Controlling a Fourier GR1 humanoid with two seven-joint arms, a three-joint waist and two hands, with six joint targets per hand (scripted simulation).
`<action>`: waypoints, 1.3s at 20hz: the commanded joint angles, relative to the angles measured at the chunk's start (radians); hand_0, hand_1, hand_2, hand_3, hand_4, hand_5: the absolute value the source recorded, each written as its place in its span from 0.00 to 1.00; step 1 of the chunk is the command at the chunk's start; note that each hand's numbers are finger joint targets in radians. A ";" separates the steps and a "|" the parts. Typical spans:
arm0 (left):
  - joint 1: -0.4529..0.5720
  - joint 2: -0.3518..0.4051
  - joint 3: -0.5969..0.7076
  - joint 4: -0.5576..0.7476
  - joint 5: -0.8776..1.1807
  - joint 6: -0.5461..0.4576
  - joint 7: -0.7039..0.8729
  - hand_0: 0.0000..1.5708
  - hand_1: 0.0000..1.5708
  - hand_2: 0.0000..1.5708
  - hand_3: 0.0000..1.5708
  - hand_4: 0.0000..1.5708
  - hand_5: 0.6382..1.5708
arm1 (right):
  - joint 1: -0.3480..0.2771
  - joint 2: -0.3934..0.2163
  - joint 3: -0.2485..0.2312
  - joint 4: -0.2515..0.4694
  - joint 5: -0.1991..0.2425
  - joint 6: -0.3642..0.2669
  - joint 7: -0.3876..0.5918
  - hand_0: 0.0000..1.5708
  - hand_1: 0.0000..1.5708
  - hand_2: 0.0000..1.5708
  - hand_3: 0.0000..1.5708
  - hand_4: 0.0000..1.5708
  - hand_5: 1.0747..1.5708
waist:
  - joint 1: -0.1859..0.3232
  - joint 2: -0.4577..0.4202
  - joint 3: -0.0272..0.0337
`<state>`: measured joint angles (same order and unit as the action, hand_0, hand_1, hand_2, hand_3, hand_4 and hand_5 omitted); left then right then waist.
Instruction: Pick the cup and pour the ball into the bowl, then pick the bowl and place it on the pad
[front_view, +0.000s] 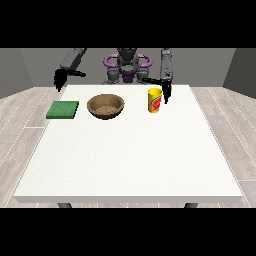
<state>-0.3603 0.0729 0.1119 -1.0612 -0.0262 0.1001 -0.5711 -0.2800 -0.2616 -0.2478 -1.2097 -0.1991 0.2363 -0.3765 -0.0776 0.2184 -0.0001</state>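
From the front view, a big white counter (130, 150) fills most of the picture, and the robot (127, 65) stands behind its far edge. Three things sit in a row near that far edge. A flat green pad (63, 110) lies at the view's left. Just beside it, a little apart, sits a brown bowl (105, 106) with its open side up. Further to the view's right stands a yellow cup (155, 100) with a red mark on its side, and it is upright. The ball cannot be seen from here. The hand at the view's right (165, 92) hangs down just beside the cup, on the cup's right side. It looks very close to the cup, but it is too small to tell if it touches it, and I cannot tell if its fingers are open or curled. The hand at the view's left (60, 80) is up in the air past the far left corner of the counter, well apart from the pad and the bowl. It holds nothing, and I cannot tell how far open it is.
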 joint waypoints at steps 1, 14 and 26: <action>-0.012 -0.046 0.016 0.145 -0.016 0.043 -0.166 0.00 0.00 0.00 0.00 0.00 0.67 | -0.026 -0.037 -0.008 -0.023 -0.020 0.025 0.047 0.00 0.00 0.00 0.00 0.00 0.97 | -0.038 0.023 -0.0007; -0.114 0.053 0.046 0.331 -0.188 0.349 -0.203 0.84 0.84 1.00 1.00 0.53 0.94 | -0.079 -0.101 -0.049 0.048 -0.068 0.108 0.020 0.00 0.00 0.00 0.00 0.00 0.97 | -0.099 0.072 -0.0007; -0.157 0.002 -0.168 0.265 -0.437 0.498 0.061 0.87 0.87 1.00 1.00 0.65 0.96 | -0.020 -0.183 -0.132 0.326 -0.035 0.142 -0.098 0.00 0.00 0.00 0.00 0.00 0.97 | 0.048 -0.133 0.0025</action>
<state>-0.5139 0.0988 0.0406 -0.7629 -0.3522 0.5485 -0.6121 -0.3172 -0.4365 -0.3651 -0.9770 -0.2640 0.3913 -0.4239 -0.0960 0.1498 0.0028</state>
